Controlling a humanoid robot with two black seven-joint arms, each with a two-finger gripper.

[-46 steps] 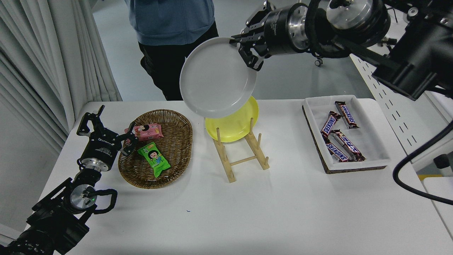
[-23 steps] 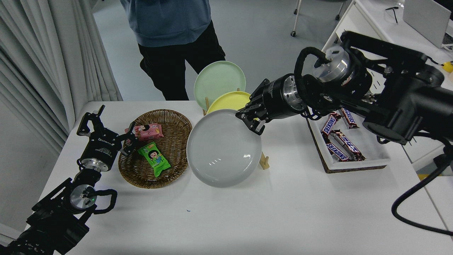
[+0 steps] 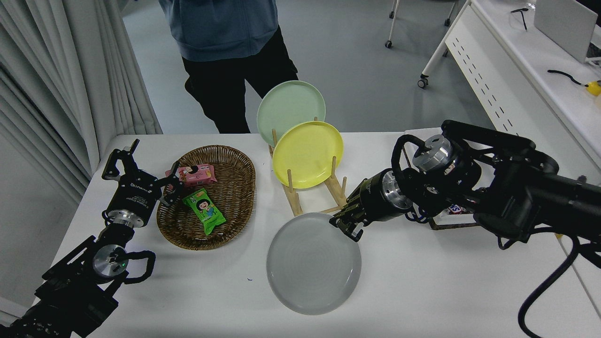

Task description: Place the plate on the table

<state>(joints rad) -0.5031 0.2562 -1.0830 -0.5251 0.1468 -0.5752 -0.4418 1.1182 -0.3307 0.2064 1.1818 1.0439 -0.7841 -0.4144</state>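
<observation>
The light grey plate (image 3: 313,263) lies nearly flat, low over the white table (image 3: 422,281), in front of the wooden rack. My right gripper (image 3: 345,225) is shut on the plate's far right rim and comes in from the right. Whether the plate touches the tabletop I cannot tell. My left gripper (image 3: 141,176) is open and parked at the lower left, beside the wicker basket.
A wooden plate rack (image 3: 324,197) holds a yellow plate (image 3: 307,154) and a pale green plate (image 3: 291,105). A wicker basket (image 3: 235,188) holds two snack packs. A white tray (image 3: 441,223) sits behind my right arm. A person (image 3: 225,42) stands at the far side.
My right gripper has carried the grey plate down from above the rack and toward me, tilting it from upright to nearly flat just over the table. The left arm has not moved.
</observation>
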